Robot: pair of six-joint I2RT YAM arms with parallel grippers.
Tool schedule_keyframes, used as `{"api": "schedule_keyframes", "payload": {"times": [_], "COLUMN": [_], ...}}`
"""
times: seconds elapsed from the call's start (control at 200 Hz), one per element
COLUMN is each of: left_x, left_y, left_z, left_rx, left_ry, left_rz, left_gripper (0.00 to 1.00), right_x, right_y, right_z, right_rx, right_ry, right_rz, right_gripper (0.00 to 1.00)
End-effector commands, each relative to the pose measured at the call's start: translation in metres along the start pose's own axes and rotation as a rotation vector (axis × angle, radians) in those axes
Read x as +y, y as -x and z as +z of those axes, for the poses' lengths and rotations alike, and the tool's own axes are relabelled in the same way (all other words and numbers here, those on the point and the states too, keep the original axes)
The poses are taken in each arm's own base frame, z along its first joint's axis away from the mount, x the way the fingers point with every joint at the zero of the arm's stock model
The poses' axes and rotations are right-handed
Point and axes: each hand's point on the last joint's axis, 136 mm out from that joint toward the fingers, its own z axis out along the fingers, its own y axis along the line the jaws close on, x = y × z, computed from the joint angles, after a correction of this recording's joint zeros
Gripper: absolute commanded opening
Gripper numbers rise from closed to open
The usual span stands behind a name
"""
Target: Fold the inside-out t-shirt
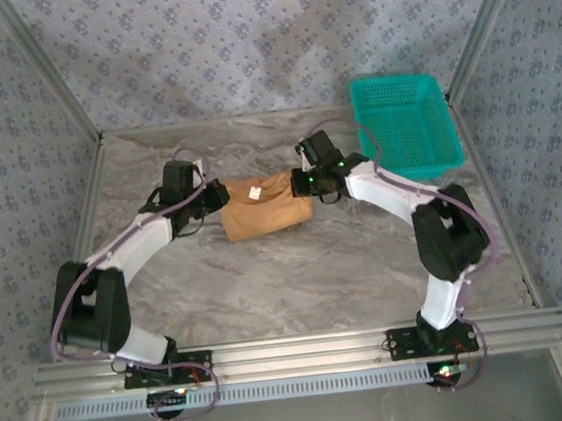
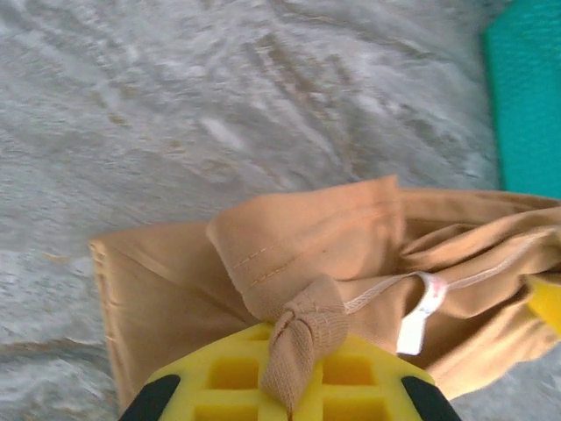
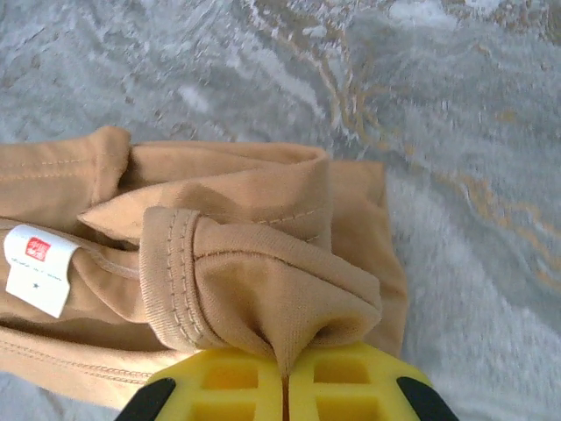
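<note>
The inside-out t-shirt [image 1: 263, 205] lay as a compact, partly folded bundle around the middle of the tabletop [image 1: 298, 279], somewhat toward its far edge, with its long axis running left to right. The left arm [image 1: 134, 246] had its jaws closed on a bunched twist of fabric at the bundle's left end, and the right arm [image 1: 400, 198] had its jaws pinched on a stitched hem fold at the right end. The cloth thus spanned straight between them, each arm equally near. A white care label [image 3: 39, 267] faced up; the teal basket [image 1: 403, 125] sat at the far right corner.
</note>
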Motion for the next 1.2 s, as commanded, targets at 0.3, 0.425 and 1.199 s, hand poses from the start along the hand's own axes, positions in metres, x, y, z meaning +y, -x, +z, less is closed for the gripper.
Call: {"api": "schedule_keyframes", "payload": {"times": [0.3, 0.425, 1.199], "left_x": [0.05, 0.056, -0.009], "left_y": [0.007, 0.004, -0.046], "left_z": [0.066, 0.07, 0.066], "left_rx": [0.12, 0.126, 0.104], "left_ry": [0.088, 0.099, 0.054], "left_rz": [-0.016, -0.023, -0.393], "left_gripper": [0.0, 0.0, 0.39], "right_x": [-0.036, -0.034, 0.019], "right_y": [0.006, 0.008, -0.009], "right_z": [0.086, 0.094, 0.055], "right_rx": [0.158, 0.188, 0.203], "right_ry": [-0.057, -0.054, 0.085], "right_rz": [0.062, 0.071, 0.426], "right_gripper": [0.07, 0.17, 0.23]}}
